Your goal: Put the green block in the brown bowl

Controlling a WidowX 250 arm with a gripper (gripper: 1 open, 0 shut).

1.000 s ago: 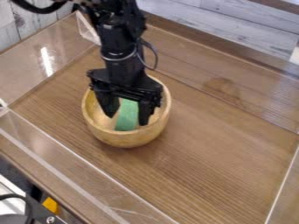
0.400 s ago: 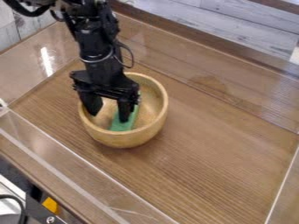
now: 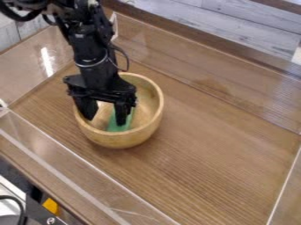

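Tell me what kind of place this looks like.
Probably a lab test bench, not a home: a black robot arm works over a wood-grain table fenced by clear plastic walls, with only a brown bowl and a green object inside it set out.

No text, label, brand, number or sign can be read anywhere in the camera view. The surfaces in sight carry no legible writing. Whatever sits at the bottom left edge is too dark and small to read.
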